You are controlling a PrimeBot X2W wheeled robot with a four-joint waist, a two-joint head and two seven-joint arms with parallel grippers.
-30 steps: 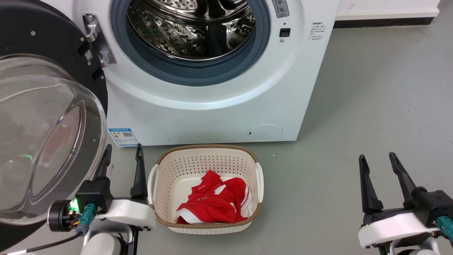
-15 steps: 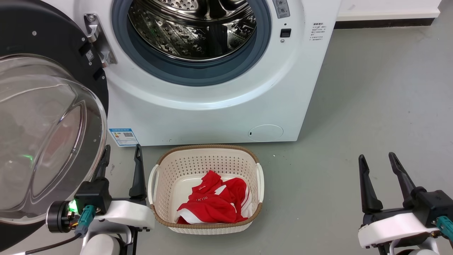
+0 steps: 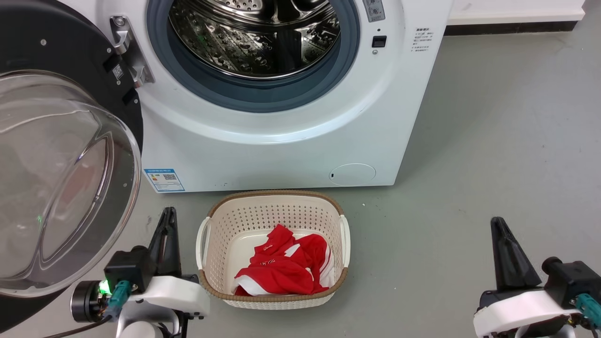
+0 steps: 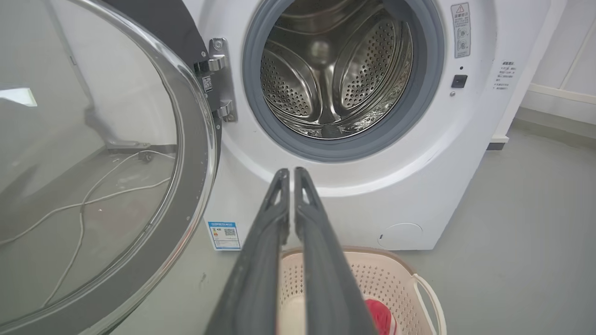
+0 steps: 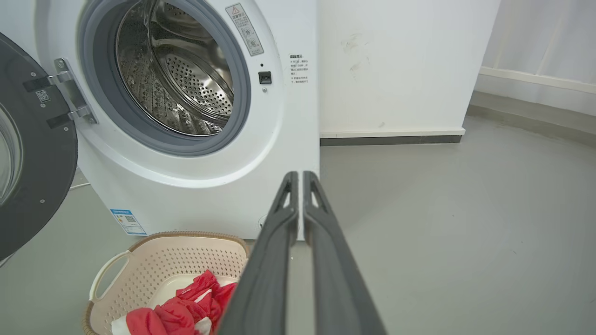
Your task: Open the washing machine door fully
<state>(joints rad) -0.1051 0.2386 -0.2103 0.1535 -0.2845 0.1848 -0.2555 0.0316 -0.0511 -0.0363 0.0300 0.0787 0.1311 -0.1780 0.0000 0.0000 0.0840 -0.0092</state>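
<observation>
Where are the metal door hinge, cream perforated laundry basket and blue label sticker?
metal door hinge [image 3: 132, 56], head view, steel plate
cream perforated laundry basket [image 3: 274, 192], head view, back rim
blue label sticker [image 3: 163, 180], head view, its middle

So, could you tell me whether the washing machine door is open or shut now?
Open: the washing machine door stands wide on its hinge, and the drum is exposed.

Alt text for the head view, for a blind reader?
The washing machine door stands swung open at left, baring the steel drum of the washing machine. A cream basket of red cloth sits on the floor between the shut left tool and shut right tool.
</observation>
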